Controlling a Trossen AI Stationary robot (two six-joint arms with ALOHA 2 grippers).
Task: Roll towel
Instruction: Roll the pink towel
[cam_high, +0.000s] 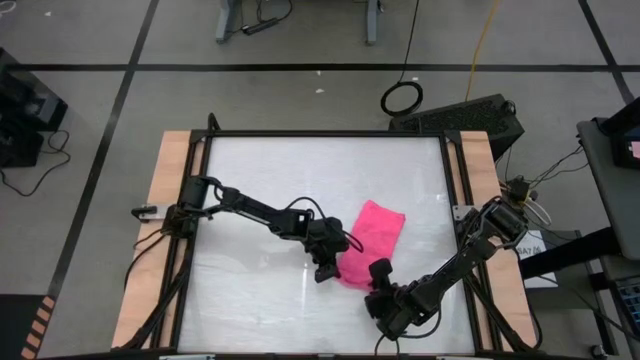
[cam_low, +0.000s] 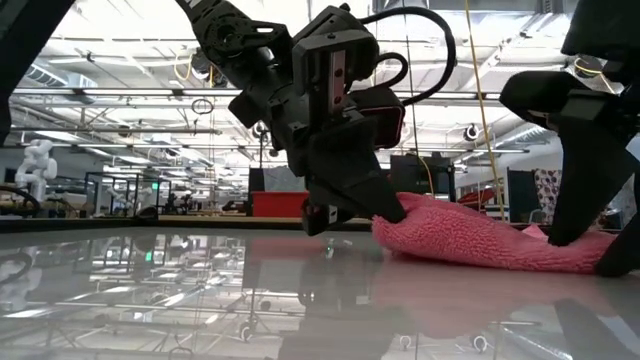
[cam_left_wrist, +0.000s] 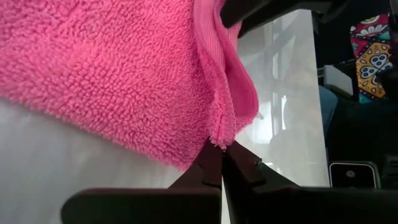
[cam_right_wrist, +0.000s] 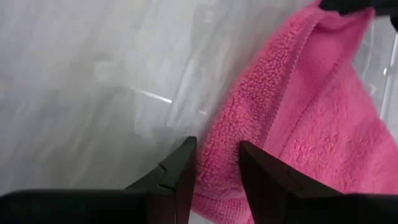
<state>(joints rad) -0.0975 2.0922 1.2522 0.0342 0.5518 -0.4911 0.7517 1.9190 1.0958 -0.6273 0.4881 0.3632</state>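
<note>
Desk: your towel lies flat right of centre, toward the near edge | left tool: pinched closed on the towel's hem | right tool: slightly parted astride its near corner

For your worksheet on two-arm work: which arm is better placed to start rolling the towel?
Probably the left. The left gripper is shut on the towel at its hem, ready to turn it over. The right gripper is open at the near edge, with nothing gripped yet.
</note>
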